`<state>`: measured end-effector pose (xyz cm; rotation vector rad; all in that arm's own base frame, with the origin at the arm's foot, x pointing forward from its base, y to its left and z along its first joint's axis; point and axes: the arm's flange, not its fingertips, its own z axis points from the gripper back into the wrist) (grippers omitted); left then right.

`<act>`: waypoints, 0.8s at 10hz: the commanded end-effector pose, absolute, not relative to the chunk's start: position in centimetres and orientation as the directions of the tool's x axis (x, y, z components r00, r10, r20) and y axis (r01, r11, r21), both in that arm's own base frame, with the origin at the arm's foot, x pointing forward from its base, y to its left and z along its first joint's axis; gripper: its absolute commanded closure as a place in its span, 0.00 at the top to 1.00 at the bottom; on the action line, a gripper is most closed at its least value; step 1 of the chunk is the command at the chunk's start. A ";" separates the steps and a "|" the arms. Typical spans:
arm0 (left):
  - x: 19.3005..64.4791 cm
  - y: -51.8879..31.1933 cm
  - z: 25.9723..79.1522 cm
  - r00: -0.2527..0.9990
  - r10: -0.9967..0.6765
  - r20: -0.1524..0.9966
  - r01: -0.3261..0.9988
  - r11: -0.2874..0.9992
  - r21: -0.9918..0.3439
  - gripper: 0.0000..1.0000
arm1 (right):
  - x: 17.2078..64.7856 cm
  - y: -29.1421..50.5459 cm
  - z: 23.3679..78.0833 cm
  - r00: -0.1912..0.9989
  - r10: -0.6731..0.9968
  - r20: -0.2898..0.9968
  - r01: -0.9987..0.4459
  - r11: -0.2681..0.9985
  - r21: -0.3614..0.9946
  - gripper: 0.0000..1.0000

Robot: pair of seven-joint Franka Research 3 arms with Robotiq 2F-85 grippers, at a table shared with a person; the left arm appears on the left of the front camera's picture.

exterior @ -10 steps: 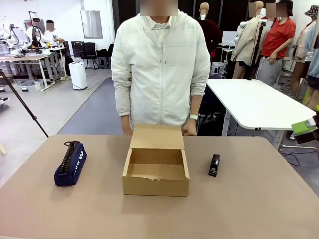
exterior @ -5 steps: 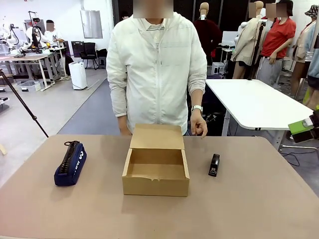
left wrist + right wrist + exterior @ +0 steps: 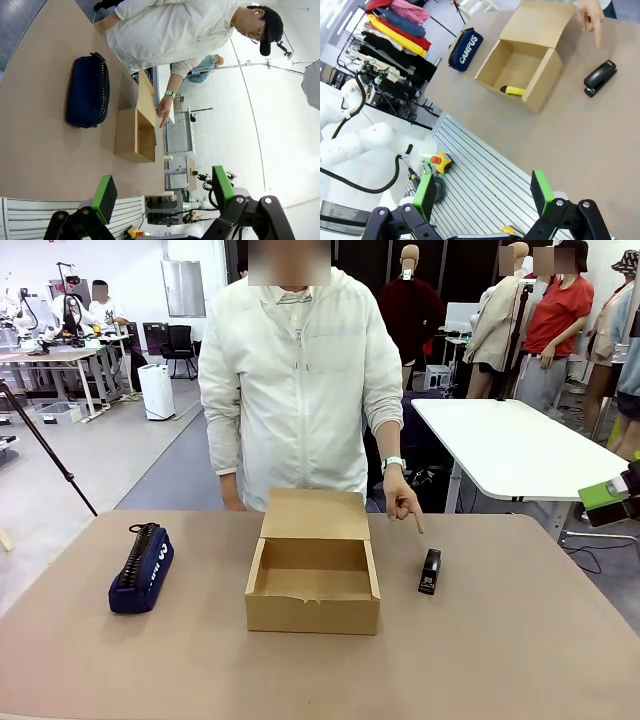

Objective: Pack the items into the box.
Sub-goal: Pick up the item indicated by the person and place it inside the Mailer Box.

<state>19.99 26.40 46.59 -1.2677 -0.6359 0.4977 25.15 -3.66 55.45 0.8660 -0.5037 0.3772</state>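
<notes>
Left pincer [image 3: 164,190] and right pincer [image 3: 483,192] are standing open, empty. The box [image 3: 313,615] is sitting open midway along the counter [image 3: 520,660], pouch [image 3: 141,568] lying left, stapler [image 3: 429,571] right. A person's hand [image 3: 402,502] is pointing just beyond the stapler: reaching now is risking contact with that finger.

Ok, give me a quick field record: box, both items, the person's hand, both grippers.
box: open, lid flap up at far side; small yellow object inside
pouch: on table, left of box, outside it
stapler: on table, right of box, outside it
person's hand: index finger pointing down toward stapler, not touching it
left gripper: open, empty, clear of the items
right gripper: open, empty, clear of the items
</notes>
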 end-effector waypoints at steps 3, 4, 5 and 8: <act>19.9 26.5 46.7 0.726 0.665 0.176 0.029 0.226 -0.974 1.00 | 25.2 -3.5 55.7 0.817 0.109 0.566 -0.513 0.583 0.630 1.00; 19.9 26.5 46.7 0.726 0.665 0.176 0.029 0.226 -0.974 1.00 | 25.2 -3.5 55.7 0.817 0.109 0.566 -0.513 0.583 0.630 1.00; 19.9 26.5 46.7 0.726 0.665 0.176 0.029 0.226 -0.974 1.00 | 25.2 -3.5 55.7 0.817 0.109 0.566 -0.513 0.583 0.630 1.00; 19.9 26.5 46.7 0.726 0.665 0.176 0.029 0.226 -0.974 1.00 | 35.5 1.7 56.9 0.920 0.306 0.242 -0.383 0.832 0.401 1.00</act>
